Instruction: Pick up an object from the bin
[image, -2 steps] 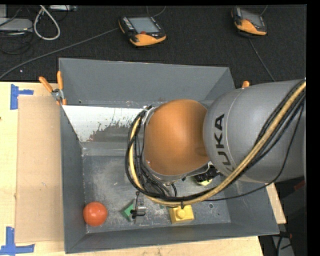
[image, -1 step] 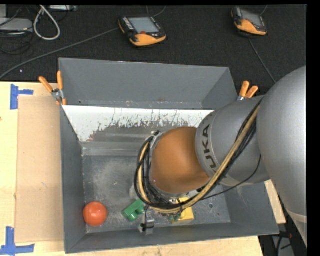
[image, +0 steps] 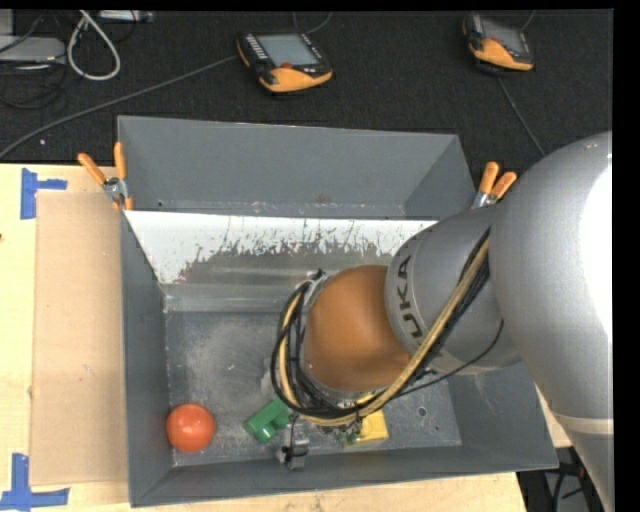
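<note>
Grey metal bin, front edge: gripper is seen just beside a small green plastic block; jaw state cannot be told. Block is judged light, rigid; flat sides should be gripped.

Ball in the bin's front-left corner, block to its right (just beside the tool)

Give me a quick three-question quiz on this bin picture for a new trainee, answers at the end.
1. True or false: the round orange-red ball lies in the lower left corner of the grey metal bin.
2. Which lies nearest the claw: A the ball, B the small green block, C the flat yellow piece?
3. Fill in: the arm enters from the view's ____.
Key: 1 true; 2 B; 3 right.
</note>
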